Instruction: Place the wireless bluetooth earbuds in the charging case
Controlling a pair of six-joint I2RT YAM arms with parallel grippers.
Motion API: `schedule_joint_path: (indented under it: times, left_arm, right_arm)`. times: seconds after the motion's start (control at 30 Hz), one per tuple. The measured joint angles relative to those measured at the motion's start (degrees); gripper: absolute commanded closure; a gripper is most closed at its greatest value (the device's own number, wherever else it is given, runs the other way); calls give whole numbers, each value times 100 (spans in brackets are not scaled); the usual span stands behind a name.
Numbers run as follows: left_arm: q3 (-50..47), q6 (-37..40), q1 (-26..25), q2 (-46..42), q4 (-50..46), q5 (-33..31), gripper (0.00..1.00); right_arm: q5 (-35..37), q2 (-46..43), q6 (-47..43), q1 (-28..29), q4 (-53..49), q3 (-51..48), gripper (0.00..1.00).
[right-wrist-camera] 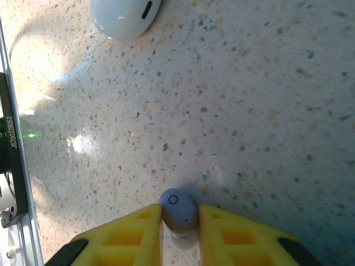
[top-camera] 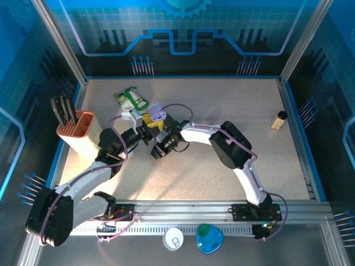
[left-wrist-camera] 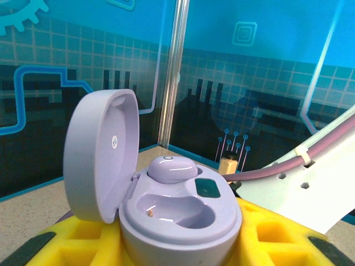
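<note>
Between right fingers (right-wrist-camera: 127,235): earbud (right-wrist-camera: 178,211); left fingers (left-wrist-camera: 277,238) hold case (left-wrist-camera: 183,230).

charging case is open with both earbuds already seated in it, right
No. The charging case is open, but only one earbud is seated in it; the nearer socket is empty, as the left wrist view shows.

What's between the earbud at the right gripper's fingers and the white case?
Bare speckled tabletop, nothing else, in the right wrist view: the lavender earbud sits between the right gripper fingers, the white case farther off.
</note>
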Motion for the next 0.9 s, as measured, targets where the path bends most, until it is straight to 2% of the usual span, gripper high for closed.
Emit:
schedule_joint_path:
  times: [0.27, 0.47, 0.77, 0.9]
  left_arm:
    - [0, 0, 0, 0, 0, -2, 65]
    - [0, 22, 0, 0, 7, -44, 65]
    - [-98, 227, -2, 232, 295, -365, 65]
    - [-210, 579, -179, 586, 577, -597, 65]
  right_arm:
    - [125, -74, 138, 39, 140, -114, 83]
    - [455, -669, 612, -87, 756, -1043, 82]
    - [1346, -2116, 1617, -1047, 1751, -2815, 82]
    - [1899, -2938, 2006, -1322, 2002, -3506, 82]
